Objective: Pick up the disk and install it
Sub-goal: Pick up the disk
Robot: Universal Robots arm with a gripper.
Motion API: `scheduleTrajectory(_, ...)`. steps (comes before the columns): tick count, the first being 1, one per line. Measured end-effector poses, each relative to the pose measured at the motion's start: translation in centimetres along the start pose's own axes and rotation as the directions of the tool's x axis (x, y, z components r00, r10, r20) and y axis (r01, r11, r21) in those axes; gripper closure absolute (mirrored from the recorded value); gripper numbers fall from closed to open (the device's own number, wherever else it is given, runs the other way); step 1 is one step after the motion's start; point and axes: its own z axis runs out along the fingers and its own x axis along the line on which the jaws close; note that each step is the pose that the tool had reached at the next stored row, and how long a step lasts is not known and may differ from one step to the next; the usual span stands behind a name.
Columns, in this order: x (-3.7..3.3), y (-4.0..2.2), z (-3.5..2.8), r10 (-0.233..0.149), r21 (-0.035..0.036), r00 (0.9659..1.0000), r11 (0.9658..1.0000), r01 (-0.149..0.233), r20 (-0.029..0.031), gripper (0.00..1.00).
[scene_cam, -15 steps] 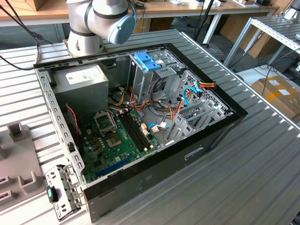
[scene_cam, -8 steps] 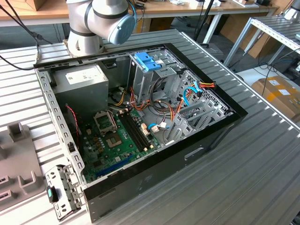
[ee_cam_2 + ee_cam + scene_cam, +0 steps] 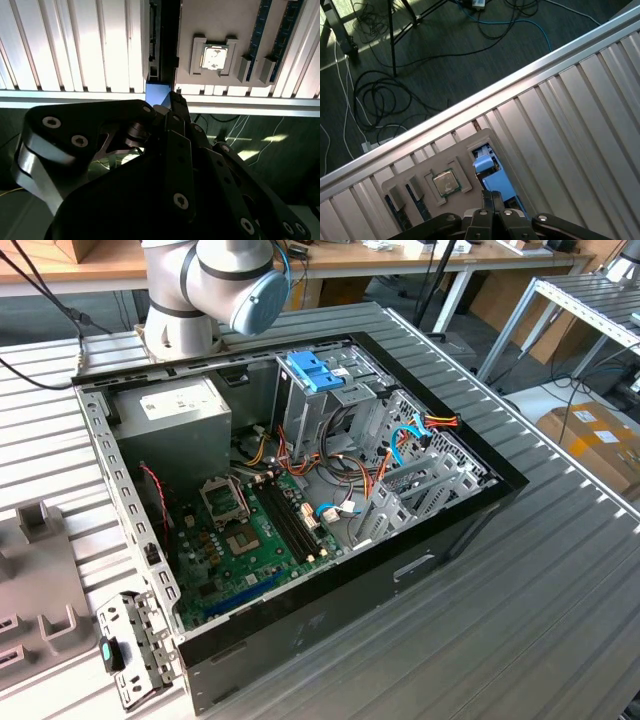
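Note:
In both wrist views my gripper [image 3: 492, 196] [image 3: 176, 97] hangs over the disk [image 3: 497, 185] [image 3: 157, 92]. Of the disk I see a blue and pale strip lying in a slot of a grey holder [image 3: 415, 177] at the table's edge. The two fingers stand pressed together, shut, with nothing visible between them. I cannot tell whether they touch the disk. The open computer case [image 3: 470, 510] lies on the table in the exterior view, with an empty metal drive cage [image 3: 345, 405] under a light-blue latch [image 3: 315, 370].
A processor chip [image 3: 446, 183] [image 3: 215, 57] sits in the grey holder beside the slot. The ribbed aluminium table [image 3: 580, 115] ends close by, with cables on the floor [image 3: 380, 90] beyond. Inside the case are a grey power supply [image 3: 170, 405], a motherboard [image 3: 250, 530] and loose cables [image 3: 400, 445].

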Motion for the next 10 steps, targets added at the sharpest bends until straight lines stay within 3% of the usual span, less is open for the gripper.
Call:
scheduleTrajectory(8, -0.01, 0.0, 0.01, -0.004, 0.0001, 1.0, 1.0, 0.004, 0.0001, 0.89)
scheduleTrajectory(10, -0.03, -0.02, 0.0, -0.031, 0.0009, 0.9995, 0.9995, 0.031, -0.0001, 0.89)
